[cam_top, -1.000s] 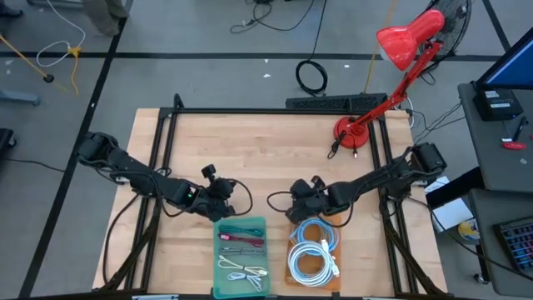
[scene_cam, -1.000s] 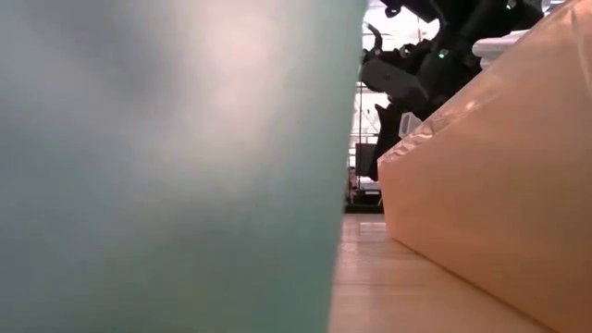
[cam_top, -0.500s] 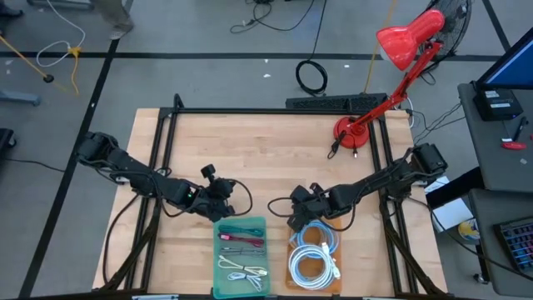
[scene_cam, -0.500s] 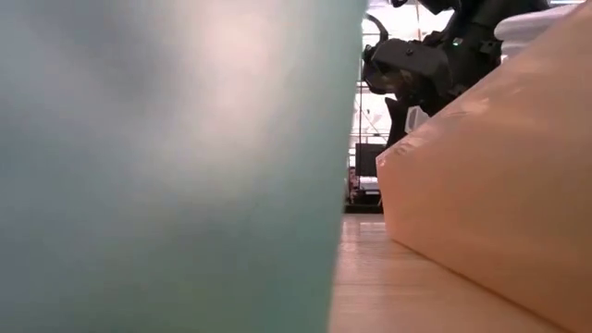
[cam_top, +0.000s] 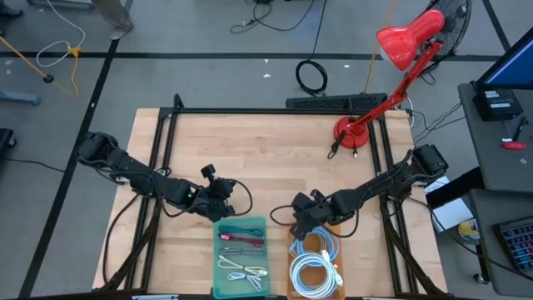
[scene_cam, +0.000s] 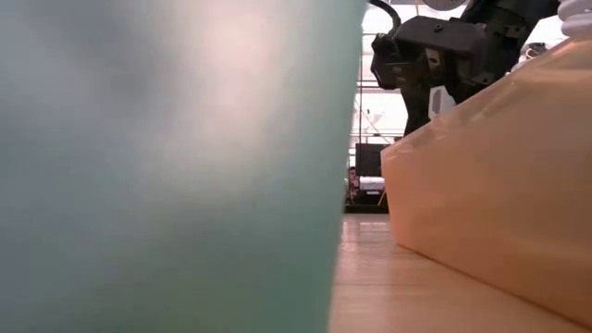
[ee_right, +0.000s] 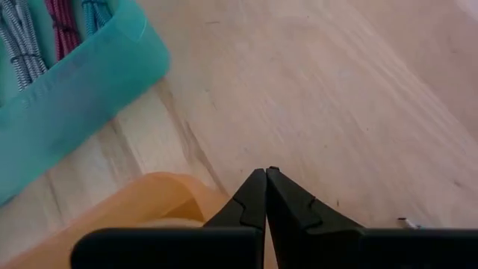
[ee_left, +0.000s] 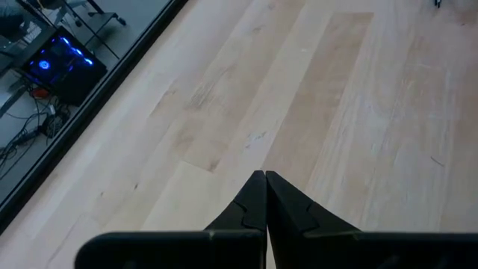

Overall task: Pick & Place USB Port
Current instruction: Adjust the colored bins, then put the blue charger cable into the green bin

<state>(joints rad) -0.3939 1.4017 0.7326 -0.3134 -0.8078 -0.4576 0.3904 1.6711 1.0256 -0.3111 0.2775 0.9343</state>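
An orange tray (cam_top: 290,265) of coiled white and blue cables (cam_top: 315,268) lies at the table's near edge. To its left is a teal tray (cam_top: 218,250) holding red, green and white cables. I cannot pick out a USB port among them. My right gripper (cam_top: 297,228) is shut at the orange tray's far left corner. In the right wrist view its shut tips (ee_right: 266,172) stand just past the orange rim (ee_right: 149,193), with the teal tray (ee_right: 82,82) beyond. My left gripper (cam_top: 228,198) is shut over bare wood behind the teal tray, holding nothing. My right gripper comes slanting down from the table's far right onto the orange tray's far left corner (ee_right: 175,196) with shut fingers. The gripper's own body hides the place where they meet, so I cannot tell whether it touches the rim. The tray lies flat on the table.
A red desk lamp (cam_top: 366,125) stands at the far right of the table. Black frame rails (cam_top: 158,167) run along both sides. In the low view the teal tray (scene_cam: 166,166) and the orange tray (scene_cam: 490,185) fill the front. Bare wood lies between the arms.
My right gripper has moved toward the table's near edge and turned a little, staying shut. The orange tray with its cables has slid toward the near edge along with it, staying flat on the table.
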